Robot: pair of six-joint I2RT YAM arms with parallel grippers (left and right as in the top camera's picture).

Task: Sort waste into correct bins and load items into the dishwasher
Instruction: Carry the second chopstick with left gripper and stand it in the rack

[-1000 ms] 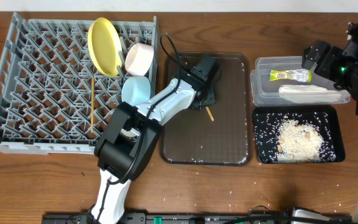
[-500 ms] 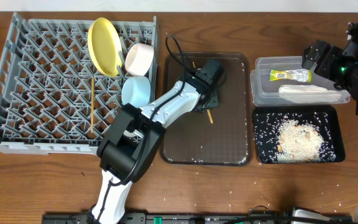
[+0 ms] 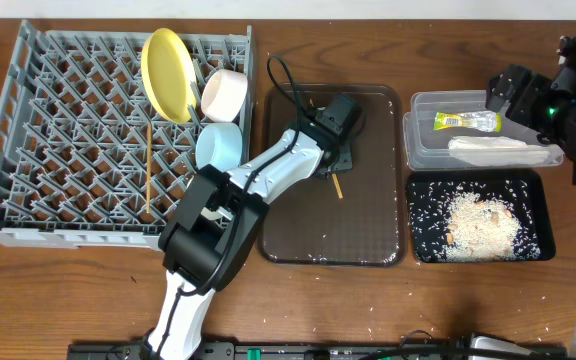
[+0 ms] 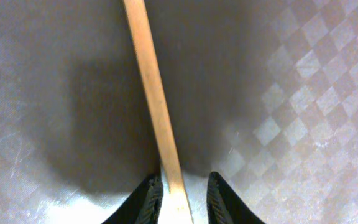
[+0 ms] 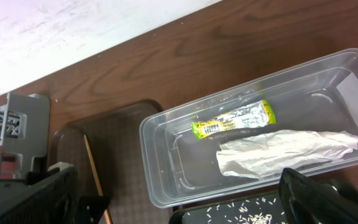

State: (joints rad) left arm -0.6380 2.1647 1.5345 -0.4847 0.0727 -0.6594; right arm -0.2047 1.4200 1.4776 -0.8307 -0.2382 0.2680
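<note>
Looking through the left wrist camera, I see the left gripper [image 4: 180, 199] low over the brown serving tray [image 3: 368, 220], its 2 fingers close on either side of 1 chopstick [image 4: 151, 93] lying on that tray; I cannot tell whether they clamp it. The right gripper [image 5: 169, 202] hangs spread wide by the clear tub [image 5: 148, 134], right of the tray, with the wrapper [image 5: 234, 118] and napkin [image 5: 284, 152] inside. The rack [image 3: 68, 150] sits left of the tray.

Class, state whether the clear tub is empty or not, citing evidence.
Not empty: the clear tub holds a green-and-yellow wrapper and a crumpled white napkin, lying side by side.
</note>
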